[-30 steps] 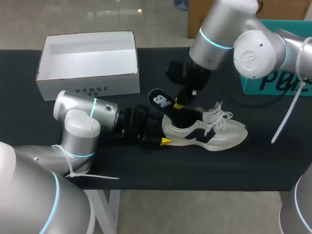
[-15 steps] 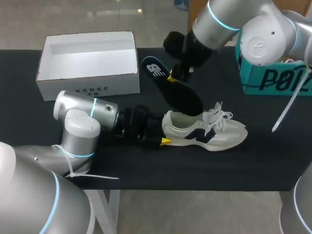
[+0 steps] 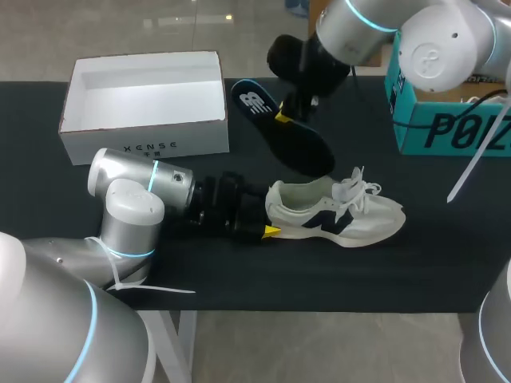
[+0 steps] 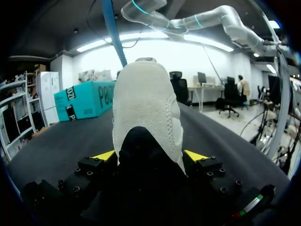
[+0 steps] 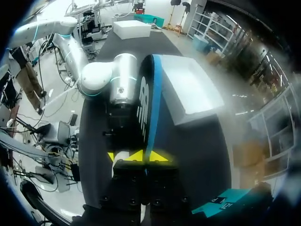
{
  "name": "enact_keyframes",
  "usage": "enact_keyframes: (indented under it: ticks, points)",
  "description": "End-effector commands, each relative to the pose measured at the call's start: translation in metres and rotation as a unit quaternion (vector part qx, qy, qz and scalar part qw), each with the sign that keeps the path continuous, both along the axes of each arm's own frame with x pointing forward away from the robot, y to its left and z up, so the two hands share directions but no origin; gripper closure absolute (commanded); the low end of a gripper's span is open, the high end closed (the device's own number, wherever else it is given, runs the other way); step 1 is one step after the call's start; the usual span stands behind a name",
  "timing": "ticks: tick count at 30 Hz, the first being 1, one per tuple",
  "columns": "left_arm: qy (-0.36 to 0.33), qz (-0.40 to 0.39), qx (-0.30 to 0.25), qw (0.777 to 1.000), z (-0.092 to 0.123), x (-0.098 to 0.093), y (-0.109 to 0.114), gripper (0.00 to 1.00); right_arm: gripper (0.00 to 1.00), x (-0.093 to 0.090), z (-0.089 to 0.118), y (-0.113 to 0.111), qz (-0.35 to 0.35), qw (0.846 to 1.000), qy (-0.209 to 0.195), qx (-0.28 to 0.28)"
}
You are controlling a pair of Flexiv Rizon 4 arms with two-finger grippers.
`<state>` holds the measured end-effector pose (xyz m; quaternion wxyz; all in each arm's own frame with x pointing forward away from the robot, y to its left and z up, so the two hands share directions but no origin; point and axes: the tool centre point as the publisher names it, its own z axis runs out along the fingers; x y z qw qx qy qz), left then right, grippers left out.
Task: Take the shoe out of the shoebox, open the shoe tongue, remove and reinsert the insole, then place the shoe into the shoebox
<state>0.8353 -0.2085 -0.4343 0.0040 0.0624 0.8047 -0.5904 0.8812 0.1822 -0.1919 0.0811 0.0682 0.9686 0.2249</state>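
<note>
Your right tool (image 3: 281, 118) is clenched on the black insole (image 3: 284, 132), pinching it at one long edge near its middle. The insole hangs tilted in the air over the desk (image 3: 239, 275). Its logo end is raised toward the box (image 3: 144, 145) and its other end dips near the mouth of the shoe (image 3: 345, 217). From the right wrist, the insole (image 5: 148, 101) runs straight ahead between the yellow tips, with a blue rim along one side.

Your left tool (image 4: 149, 156) lies low on the desk and grips the shoe's heel, one yellow tip on each side. The pale shoe with a dark side panel stands on its sole, toe pointing away from that tool, with its laces loose. The white box sits open, well apart at the desk's far left. A teal carton (image 3: 447, 120) stands at the far right.
</note>
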Motion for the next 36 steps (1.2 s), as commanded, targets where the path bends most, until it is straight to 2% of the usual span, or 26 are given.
enact_keyframes:
  ticks: [1, 5, 8, 10, 16, 19, 22, 27, 36]
  points:
    - [0.000, -0.001, 0.002, 1.000, -0.002, 0.001, 0.000, 1.00, 1.00, 0.000, -0.001, 0.000, 0.000, 1.000, -0.001, 0.000]
    - [0.000, -0.001, 0.002, 1.000, -0.002, 0.001, 0.000, 1.00, 1.00, 0.000, -0.001, 0.000, 0.000, 1.000, -0.001, 0.000]
    - [0.000, -0.001, 0.002, 1.000, -0.002, 0.001, 0.000, 1.00, 1.00, -0.014, 0.008, -0.009, -0.013, 0.996, 0.016, 0.085]
    - [0.000, -0.001, 0.002, 1.000, -0.002, 0.001, 0.000, 1.00, 1.00, -0.021, 0.013, -0.013, -0.041, 0.993, 0.040, 0.106]
    - [0.000, -0.001, 0.002, 1.000, -0.002, 0.001, 0.000, 1.00, 1.00, -0.043, 0.036, -0.022, -0.066, 0.976, 0.061, 0.197]
    - [0.000, -0.001, 0.002, 1.000, -0.002, 0.001, 0.000, 1.00, 1.00, -0.050, 0.047, -0.026, -0.066, 0.970, 0.066, 0.223]
    - [0.000, -0.001, 0.002, 1.000, -0.002, 0.001, 0.000, 1.00, 1.00, -0.055, 0.057, -0.027, -0.071, 0.969, 0.079, 0.225]
    - [0.000, -0.001, 0.002, 1.000, -0.002, 0.001, 0.000, 1.00, 1.00, -0.059, 0.071, -0.028, -0.080, 0.958, 0.129, 0.244]
    - [0.000, -0.001, 0.002, 1.000, -0.002, 0.001, 0.000, 1.00, 1.00, -0.071, 0.098, -0.024, -0.075, 0.950, 0.171, 0.252]
